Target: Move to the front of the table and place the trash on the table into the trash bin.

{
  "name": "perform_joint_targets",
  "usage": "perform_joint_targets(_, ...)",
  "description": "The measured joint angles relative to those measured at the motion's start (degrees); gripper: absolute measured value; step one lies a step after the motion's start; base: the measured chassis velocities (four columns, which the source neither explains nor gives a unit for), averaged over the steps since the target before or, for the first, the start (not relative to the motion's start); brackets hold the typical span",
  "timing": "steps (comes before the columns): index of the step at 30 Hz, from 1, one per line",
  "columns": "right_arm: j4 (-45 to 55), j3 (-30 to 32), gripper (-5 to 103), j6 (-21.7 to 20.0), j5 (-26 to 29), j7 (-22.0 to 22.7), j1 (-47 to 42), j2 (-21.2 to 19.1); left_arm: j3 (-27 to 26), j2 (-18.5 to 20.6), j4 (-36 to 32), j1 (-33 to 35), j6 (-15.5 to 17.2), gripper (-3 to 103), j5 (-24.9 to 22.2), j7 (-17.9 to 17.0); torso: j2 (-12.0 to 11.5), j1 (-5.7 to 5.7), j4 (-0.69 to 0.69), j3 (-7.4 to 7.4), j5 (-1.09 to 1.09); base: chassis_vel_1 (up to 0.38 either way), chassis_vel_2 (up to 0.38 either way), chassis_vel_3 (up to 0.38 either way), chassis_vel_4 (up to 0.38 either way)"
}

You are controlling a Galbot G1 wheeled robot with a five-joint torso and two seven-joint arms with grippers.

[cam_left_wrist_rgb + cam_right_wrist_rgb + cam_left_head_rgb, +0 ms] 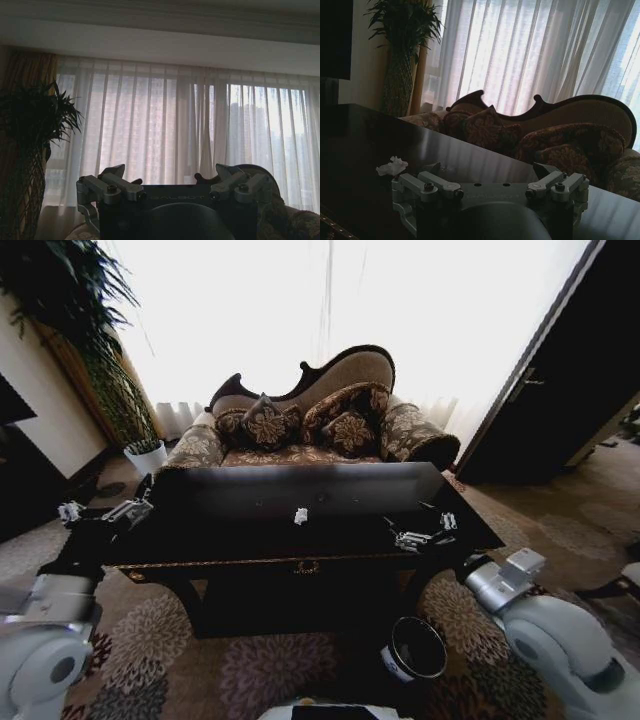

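Pickup looks like the step in hand: the robot already stands at the front of the large rectangular dark-wood table (250,502) with its glossy black top and gold edge trim, so the drive seems done and clearing the trash remains. Only 1 small white lump of tissue paper (301,515) can be made out with confidence, lying near the middle of the tabletop; the right wrist view shows it (392,167) just beyond that gripper's fingers, not touched. The right gripper (420,537) hangs low over the right front part of the table, jaws spread wide and holding nothing. The left gripper (100,512) sits off the table's left end, jaws likewise apart and empty, its camera aimed at the curtains. The small black cylindrical trash bin (415,648) with a shiny rim stands on the carpet below the table's front, right of centre. Next, I judge, the right arm must reach inward to the tissue and close gently. Glare and the dark top hide any bottle or dark piece.
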Motion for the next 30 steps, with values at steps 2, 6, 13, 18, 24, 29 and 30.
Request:
perform_joint_targets(2, -1.65, -1.06, 100, -0.16, 1.80, 0.11, 2.37, -4.40, 0.19, -0.32, -0.18, 0.38, 0.00, 100, 0.46, 0.09, 0.00, 0.00, 0.01, 0.00, -0.01, 0.000, 0.000, 0.000, 0.000)
perform_joint_targets(6, -3.66, -4.69, 100, -1.23, 6.27, 1.11, 7.87, -11.09, 0.46, -0.96, -0.29, 0.82, 0.02, 100, 1.25, 0.24, 0.00, 0.00, 0.01, 0.00, -0.02, 0.000, 0.000, 0.000, 0.000)
perform_joint_targets(13, -7.06, -27.95, 100, -3.89, 13.56, 1.89, 35.14, -15.70, 1.15, -2.43, -0.88, 1.57, 0.05, 100, 2.61, 0.53, 0.00, 0.00, 0.01, -0.01, -0.03, 0.000, 0.000, 0.000, 0.000)
perform_joint_targets(18, -9.95, -42.33, 100, -4.15, 13.52, 1.11, 50.51, -11.95, 1.35, -3.21, -1.92, 2.04, 0.38, 100, 2.45, 0.62, 0.00, 0.00, 0.02, 0.00, -0.02, 0.000, 0.000, 0.000, 0.000)
perform_joint_targets(24, -14.60, -55.23, 100, -5.63, 13.35, 1.01, 61.03, -7.49, 0.74, -3.80, -1.99, 2.86, 0.53, 100, 2.56, 0.61, 0.00, 0.00, 0.02, 0.00, -0.03, 0.000, 0.000, 0.000, 0.000)
perform_joint_targets(29, -18.47, -62.99, 100, -8.98, 12.55, -0.70, 67.31, -4.39, -0.12, -4.17, -2.03, 3.23, 0.53, 100, 2.65, 0.61, 0.00, 0.00, 0.01, 0.00, -0.02, 0.000, 0.000, 0.000, 0.000)
perform_joint_targets(30, -18.47, -62.99, 100, -8.98, 12.55, -0.70, 67.31, -4.39, -0.12, -4.17, -2.03, 3.23, 0.53, 100, 2.65, 0.61, 0.00, 0.00, 0.01, 0.00, -0.02, 0.000, 0.000, 0.000, 0.000)
